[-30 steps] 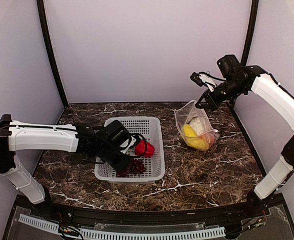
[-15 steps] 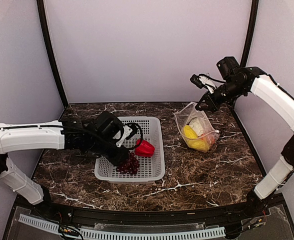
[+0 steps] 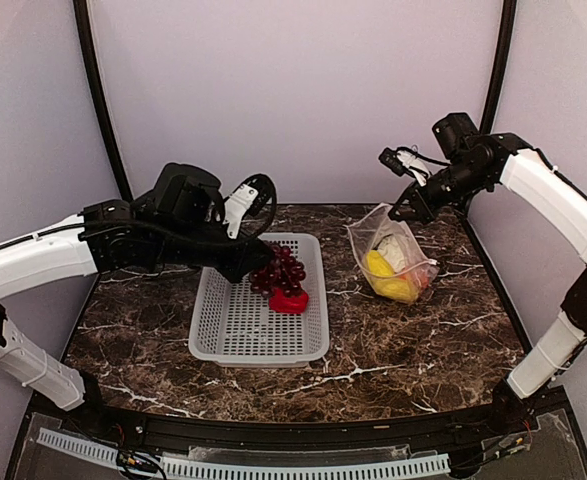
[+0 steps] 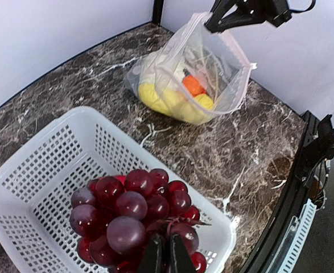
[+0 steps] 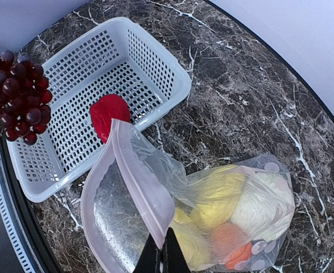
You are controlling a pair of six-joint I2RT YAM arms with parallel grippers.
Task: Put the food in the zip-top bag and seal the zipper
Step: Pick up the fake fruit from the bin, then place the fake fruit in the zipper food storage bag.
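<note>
L gripper [image 4: 165, 254] pinches grapes [image 4: 133, 211] by stem, bunch hanging vertical over basket's [image 3: 235, 335] far end, while R gripper [image 5: 162, 251] nips bag [image 3: 394, 256] rim, bag upright far right, mouth open up-left.

grape bunch [image 4: 133, 213] clipped by left wrist view's bottom edge; red pepper [image 3: 293, 303] half hidden under it from above

White-shelled arms [image 3: 43, 262] with black joints [image 3: 178, 195] and looping cables [image 3: 261, 178].

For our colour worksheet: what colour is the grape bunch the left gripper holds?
Dark red; the grape bunch shows best in the left wrist view.
</note>
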